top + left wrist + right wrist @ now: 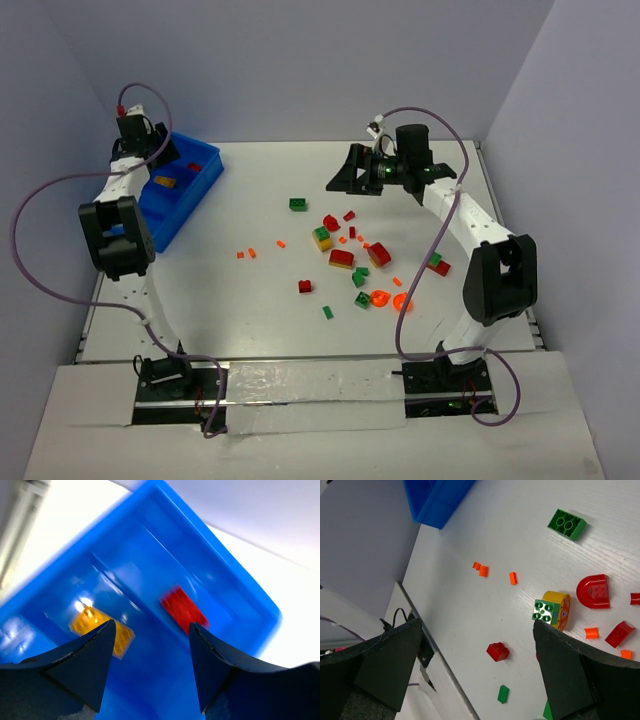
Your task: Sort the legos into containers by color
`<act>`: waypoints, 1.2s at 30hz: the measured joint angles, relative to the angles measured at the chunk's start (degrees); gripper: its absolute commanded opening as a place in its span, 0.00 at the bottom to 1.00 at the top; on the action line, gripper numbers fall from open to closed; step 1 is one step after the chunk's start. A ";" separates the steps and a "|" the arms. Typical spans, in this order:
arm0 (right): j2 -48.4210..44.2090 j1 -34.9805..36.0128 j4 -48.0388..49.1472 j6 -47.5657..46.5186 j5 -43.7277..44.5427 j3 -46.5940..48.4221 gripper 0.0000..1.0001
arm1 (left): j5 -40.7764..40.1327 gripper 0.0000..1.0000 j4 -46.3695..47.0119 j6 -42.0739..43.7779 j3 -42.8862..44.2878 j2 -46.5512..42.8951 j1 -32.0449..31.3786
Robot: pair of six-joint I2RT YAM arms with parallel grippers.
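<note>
The blue bin [178,205] sits at the far left of the table [250,330], one long side angled toward the middle. Two pieces lie in it. A red brick [182,608] rests flat on the floor toward the far end, and a yellow-orange brick [102,628] lies flat one step nearer the arm's base. From above a ridge seems to run between them, so they appear to be in separate compartments, but the left wrist view is too blurred to trace the divider. The rest of the bin's floor that shows is bare blue.

The left gripper [151,627] hangs over the bin with its fingers partly open and nothing between them; both bricks show in the gap below.

The other legos are out on the table, well apart from the bin — a loose scatter right of centre. It includes a green brick [566,524], a red arch [594,591], a yellow piece with a green block [552,611] touching it, a small red brick [498,651], a small green piece [503,693], two translucent orange pieces [390,299] and tiny orange bits [480,569] nearer the bin.

The right gripper [477,630] hovers above the far side of that scatter — fingers apart, holding nothing.
</note>
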 measured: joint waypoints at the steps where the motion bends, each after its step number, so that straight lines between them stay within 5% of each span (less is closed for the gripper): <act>1: -0.03 0.00 -0.03 -0.06 0.11 0.00 0.99 | 1.91 0.70 0.04 0.53 -1.37 -1.48 0.02; 8: -1.68 -0.62 -1.24 -2.00 1.07 -0.07 1.00 | 20.59 0.75 -4.73 14.93 -10.85 -20.48 -4.48; 15: -3.94 -7.51 -5.84 -7.02 2.56 -1.91 1.00 | 31.00 0.81 -13.22 33.76 -31.65 -40.98 -29.67; 21: -6.00 -14.22 -10.41 -10.86 5.27 -3.80 1.00 | 30.51 0.81 -17.66 39.04 -44.70 -42.13 -43.19; 26: -7.65 -18.24 -11.91 -12.04 5.26 -5.76 1.00 | 27.36 0.80 -17.15 40.42 -46.06 -40.30 -51.11; 36: -7.73 -19.28 -12.35 -12.23 5.13 -5.92 1.00 | 21.23 0.75 -14.58 42.93 -46.04 -32.51 -55.76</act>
